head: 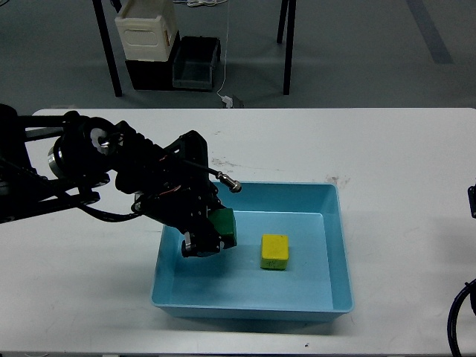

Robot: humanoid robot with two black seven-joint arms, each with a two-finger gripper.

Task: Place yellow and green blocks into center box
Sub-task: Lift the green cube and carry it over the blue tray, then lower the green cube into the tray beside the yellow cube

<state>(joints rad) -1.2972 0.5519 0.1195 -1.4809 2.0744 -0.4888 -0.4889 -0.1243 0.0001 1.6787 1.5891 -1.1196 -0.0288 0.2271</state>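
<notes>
Over on the left, the left arm (pixel 89 160) reaches in across the white table (pixel 401 149), and its left gripper (pixel 212 234) hangs over the left end of the light blue tray (pixel 338 245), fingers clamped on the green block (pixel 224 225). The block sits tight between the fingers, tilted slightly, most of it hidden by the black hardware; being a cube, it has no long axis to call. Whether it touches the tray floor is hard to tell from here.

Moving right: the yellow block (pixel 274 252) rests flat on the tray floor, near the middle, just beside the green one but apart from it. Its edges run close to square with the tray walls, turned only a touch. The tray itself lies with its long side running left to right across the table, near the front edge.

Further right, only a sliver of the right arm (pixel 462 312) shows at the picture's edge; the right gripper is out of sight.

The tabletop carries a few dark scuffs (pixel 223 160) behind the tray. Beyond the table, grey floor, and at upper left a cream-white crate (pixel 146 33) stands on a dark base beside a small dark grey bin (pixel 195 63), between black table legs (pixel 108 48). A thin white cable (pixel 225 74) drops to the floor there.
</notes>
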